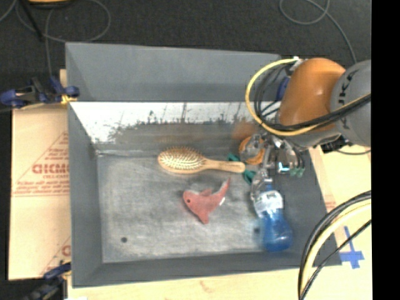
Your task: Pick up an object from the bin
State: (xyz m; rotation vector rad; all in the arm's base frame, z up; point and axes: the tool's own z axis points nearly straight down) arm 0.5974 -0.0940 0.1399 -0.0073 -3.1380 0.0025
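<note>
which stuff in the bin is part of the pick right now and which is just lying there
In play: pincer, poised over the capped end of the blue bottle.
Lying about: wooden hairbrush; pink fish-shaped toy.

The grey arm (357, 102) bears an orange cover (310, 92), looped yellow and black cables (255, 85) and a metal tool (269, 169).

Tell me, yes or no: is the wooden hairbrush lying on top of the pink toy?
No, the wooden hairbrush lies clear of the pink toy, with a visible gap between them.
</note>
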